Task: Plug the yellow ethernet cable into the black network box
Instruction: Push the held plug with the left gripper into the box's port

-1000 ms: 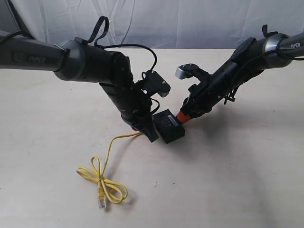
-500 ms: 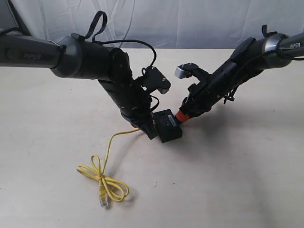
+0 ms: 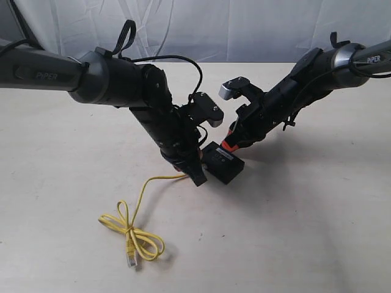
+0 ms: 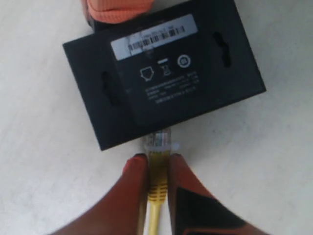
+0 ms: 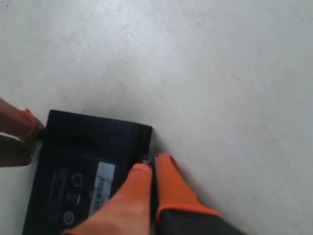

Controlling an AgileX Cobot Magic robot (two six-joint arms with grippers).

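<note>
My left fingers clamp the limp yellow ethernet cable right behind its plug. Light black network box may skid; right fingers grip: can't tell.

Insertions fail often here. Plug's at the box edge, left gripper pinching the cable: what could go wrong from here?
1. The clear plug of the yellow ethernet cable meets the black network box at its side, but no port shows; if off, it may jam.
2. The right gripper touches the box only near one corner, so a push could pivot it.
3. The left gripper pinches behind the plug; the cable may slip or buckle.
</note>
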